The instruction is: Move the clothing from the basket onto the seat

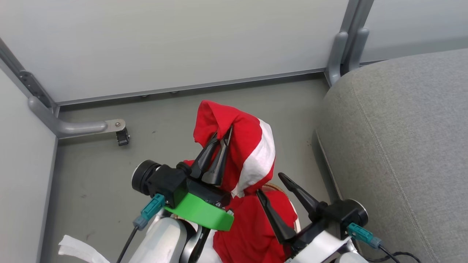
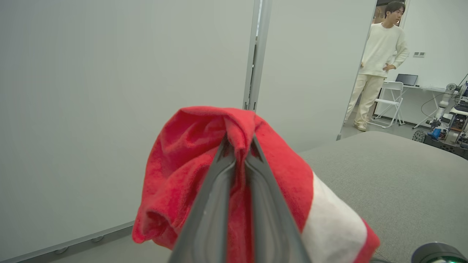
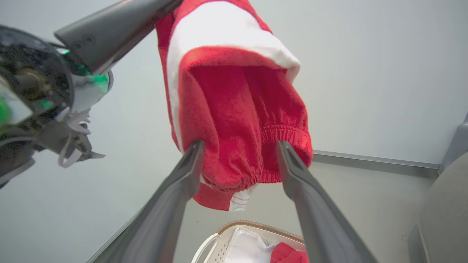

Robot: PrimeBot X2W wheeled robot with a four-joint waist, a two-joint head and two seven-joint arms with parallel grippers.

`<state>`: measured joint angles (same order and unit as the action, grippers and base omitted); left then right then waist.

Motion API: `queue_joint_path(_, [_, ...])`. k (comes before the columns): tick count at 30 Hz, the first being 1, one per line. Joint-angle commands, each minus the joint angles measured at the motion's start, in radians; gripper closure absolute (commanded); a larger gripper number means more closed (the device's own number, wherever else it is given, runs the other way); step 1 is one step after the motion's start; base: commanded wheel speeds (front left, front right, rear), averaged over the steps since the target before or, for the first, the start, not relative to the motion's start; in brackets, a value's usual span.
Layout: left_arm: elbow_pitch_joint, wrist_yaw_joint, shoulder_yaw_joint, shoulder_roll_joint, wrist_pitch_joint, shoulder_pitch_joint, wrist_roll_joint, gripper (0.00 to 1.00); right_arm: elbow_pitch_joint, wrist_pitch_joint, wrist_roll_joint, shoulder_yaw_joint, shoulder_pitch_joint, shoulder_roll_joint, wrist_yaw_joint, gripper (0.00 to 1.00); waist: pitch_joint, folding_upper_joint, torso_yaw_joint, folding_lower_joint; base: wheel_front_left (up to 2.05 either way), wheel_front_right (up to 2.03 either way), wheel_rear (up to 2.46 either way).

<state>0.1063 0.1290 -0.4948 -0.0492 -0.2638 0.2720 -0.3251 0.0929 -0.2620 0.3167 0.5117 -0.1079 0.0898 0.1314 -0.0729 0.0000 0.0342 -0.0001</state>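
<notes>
My left gripper point(image 1: 221, 138) is shut on a bunched fold of the red garment with broad white bands point(image 1: 252, 146), holding it up in the air; the pinch shows close up in the left wrist view point(image 2: 239, 140). The garment point(image 3: 234, 109) hangs with its elastic hems down, above the basket. My right gripper point(image 1: 270, 184) stands open just below and right of it, its fingers point(image 3: 190, 164) spread on either side of the hanging hem without closing. The basket's brown rim point(image 3: 237, 223) lies underneath, with white lining and a bit of plain red fabric point(image 3: 289, 254) inside. The grey seat point(image 1: 402, 146) is to the right.
Pale partition walls point(image 1: 164, 44) with metal posts point(image 1: 342, 51) stand behind, and a bracket foot point(image 1: 117, 128) rests on the grey floor at left. A person in white point(image 2: 380, 47) stands beyond the seat near a white chair point(image 2: 391, 98).
</notes>
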Motion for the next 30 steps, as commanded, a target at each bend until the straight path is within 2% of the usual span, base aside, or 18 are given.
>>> queue_joint_path(1, [0.001, 0.003, -0.004, -0.002, -0.001, 0.002, -0.012, 1.0, -0.004, -0.004, 0.008, 0.009, -0.019, 0.004, -0.001, 0.0, -0.003, 0.0, 0.01, 0.0001, 0.0, 0.0, 0.0])
queue_joint_path(12, [-0.003, 0.003, -0.044, -0.002, -0.001, 0.005, -0.019, 1.0, 0.003, -0.004, 0.027, 0.077, -0.103, -0.01, -0.001, 0.0, -0.016, 0.0, 0.064, 0.0001, 0.0, 0.0, 0.0])
queue_joint_path(20, [-0.006, 0.002, -0.084, -0.002, -0.001, -0.005, -0.036, 1.0, 0.014, -0.004, 0.013, 0.083, -0.133, -0.02, -0.001, 0.0, -0.018, 0.0, 0.081, 0.0001, 0.0, 0.0, 0.0])
queue_joint_path(21, [-0.007, 0.002, -0.088, -0.002, -0.001, -0.006, -0.039, 1.0, 0.016, -0.004, 0.01, 0.081, -0.132, -0.021, -0.001, 0.34, -0.018, 0.0, 0.081, 0.0001, 0.0, 0.0, 0.0])
queue_joint_path(22, [-0.006, 0.002, -0.093, -0.002, -0.001, -0.007, -0.04, 1.0, 0.017, -0.004, 0.009, 0.077, -0.132, -0.023, -0.001, 0.62, -0.017, 0.0, 0.081, 0.0001, 0.0, 0.0, 0.0])
queue_joint_path(23, [-0.006, 0.002, -0.096, -0.002, -0.001, -0.009, -0.041, 1.0, 0.017, -0.004, 0.007, 0.073, -0.131, -0.024, -0.001, 0.69, -0.017, 0.0, 0.081, 0.0001, 0.0, 0.0, 0.0])
queue_joint_path(24, [-0.005, 0.002, -0.098, -0.002, -0.001, -0.01, -0.04, 1.0, 0.016, -0.004, 0.007, 0.069, -0.129, -0.025, -0.001, 0.92, -0.017, 0.0, 0.08, 0.0001, 0.0, 0.0, 0.0])
queue_joint_path(25, [-0.005, 0.002, -0.099, -0.002, -0.001, -0.011, -0.04, 1.0, 0.015, -0.004, 0.007, 0.065, -0.127, -0.025, -0.001, 1.0, -0.017, 0.0, 0.079, 0.0001, 0.0, 0.0, 0.0])
queue_joint_path(27, [-0.007, -0.001, -0.098, -0.002, -0.001, -0.013, -0.04, 1.0, 0.014, -0.004, 0.005, 0.059, -0.12, -0.027, -0.001, 1.0, -0.018, 0.0, 0.073, 0.0001, 0.0, 0.0, 0.0])
queue_joint_path(28, [-0.01, -0.002, -0.097, -0.002, -0.001, -0.013, -0.039, 0.72, 0.012, -0.004, 0.004, 0.054, -0.116, -0.028, -0.001, 1.0, -0.018, 0.0, 0.069, 0.0001, 0.0, 0.0, 0.0])
queue_joint_path(30, [-0.012, -0.007, -0.089, -0.002, -0.001, -0.018, -0.039, 0.28, 0.01, -0.004, -0.002, 0.054, -0.114, -0.028, -0.001, 1.0, -0.017, 0.0, 0.054, 0.0001, 0.0, 0.0, 0.0])
